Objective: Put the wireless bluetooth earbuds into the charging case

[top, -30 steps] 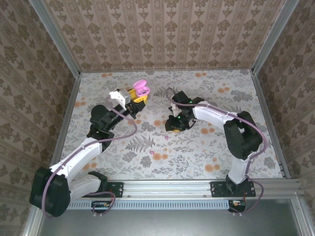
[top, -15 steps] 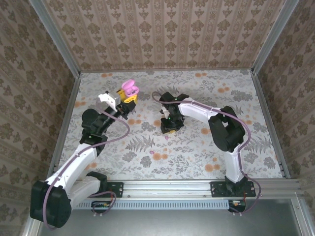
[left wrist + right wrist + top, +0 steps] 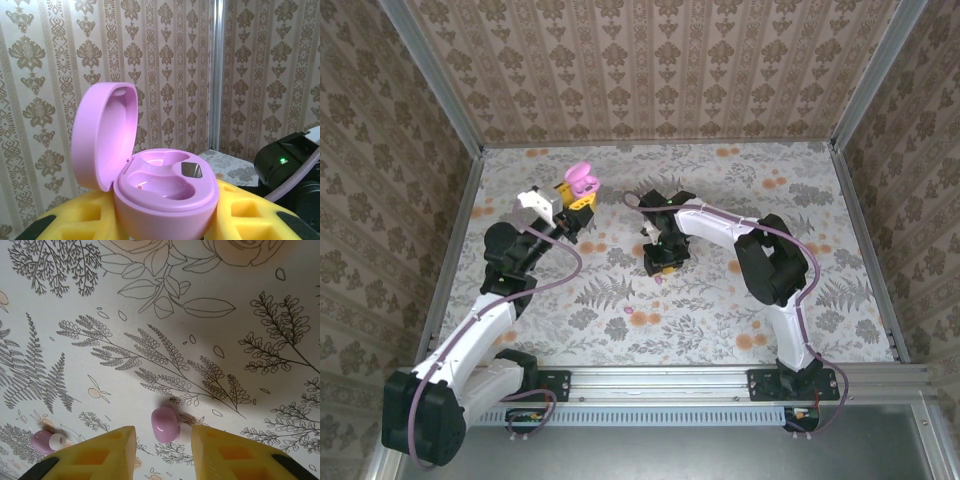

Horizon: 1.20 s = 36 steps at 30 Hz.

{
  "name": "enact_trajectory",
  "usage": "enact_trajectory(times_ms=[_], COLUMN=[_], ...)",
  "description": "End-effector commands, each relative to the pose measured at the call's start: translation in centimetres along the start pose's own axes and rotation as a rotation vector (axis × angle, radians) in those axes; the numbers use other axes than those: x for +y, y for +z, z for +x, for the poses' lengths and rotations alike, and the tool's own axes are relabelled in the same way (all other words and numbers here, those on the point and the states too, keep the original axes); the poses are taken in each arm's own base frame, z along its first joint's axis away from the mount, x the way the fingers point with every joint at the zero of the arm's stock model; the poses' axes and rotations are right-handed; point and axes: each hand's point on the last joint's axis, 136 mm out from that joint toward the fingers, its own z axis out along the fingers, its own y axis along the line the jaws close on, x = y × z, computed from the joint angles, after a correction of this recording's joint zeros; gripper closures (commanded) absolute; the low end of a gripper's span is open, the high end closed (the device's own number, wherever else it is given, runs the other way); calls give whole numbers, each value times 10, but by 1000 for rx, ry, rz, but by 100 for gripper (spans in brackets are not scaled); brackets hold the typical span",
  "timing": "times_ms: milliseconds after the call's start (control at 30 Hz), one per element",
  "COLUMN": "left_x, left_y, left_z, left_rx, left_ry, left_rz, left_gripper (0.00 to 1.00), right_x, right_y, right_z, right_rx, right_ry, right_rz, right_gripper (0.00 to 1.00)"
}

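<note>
Right wrist: pink earbud point(image 3: 165, 424) lies between the right tool's point(image 3: 162, 436) spread fingers point(image 3: 116, 446).

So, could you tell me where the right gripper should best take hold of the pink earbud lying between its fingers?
Across the rounded body of the pink earbud, from straight above. It lies on the table, a smooth bean shape, between the open fingers of the right gripper, so closing on its two sides should probably hold it.

White arm links point(image 3: 472, 332), black joints point(image 3: 510, 252), mauve cables point(image 3: 581, 258), yellow foam end effector pads point(image 3: 95, 457).
</note>
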Motion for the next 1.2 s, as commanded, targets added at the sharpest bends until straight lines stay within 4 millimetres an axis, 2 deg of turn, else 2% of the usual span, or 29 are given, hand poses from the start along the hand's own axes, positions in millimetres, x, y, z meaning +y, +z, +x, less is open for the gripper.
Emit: enact_trajectory(times_ms=[0, 467, 900, 1167], left_x=[-1, -3, -2, -2], left_y=[-4, -2, -2, -2], left_z=[-4, -2, -1, -1], left_rx=[-10, -2, 0, -1], left_ry=[-8, -23, -30, -30], left_rz=[2, 18, 15, 14], left_gripper=[71, 71, 71, 71], right_x=[1, 1, 0, -2], right_y=[5, 13, 18, 20], right_z=[9, 5, 13, 10], right_rx=[56, 84, 125, 117], right_ry=[-26, -65, -86, -87], right_rz=[9, 21, 27, 38], right_gripper=[63, 65, 67, 70])
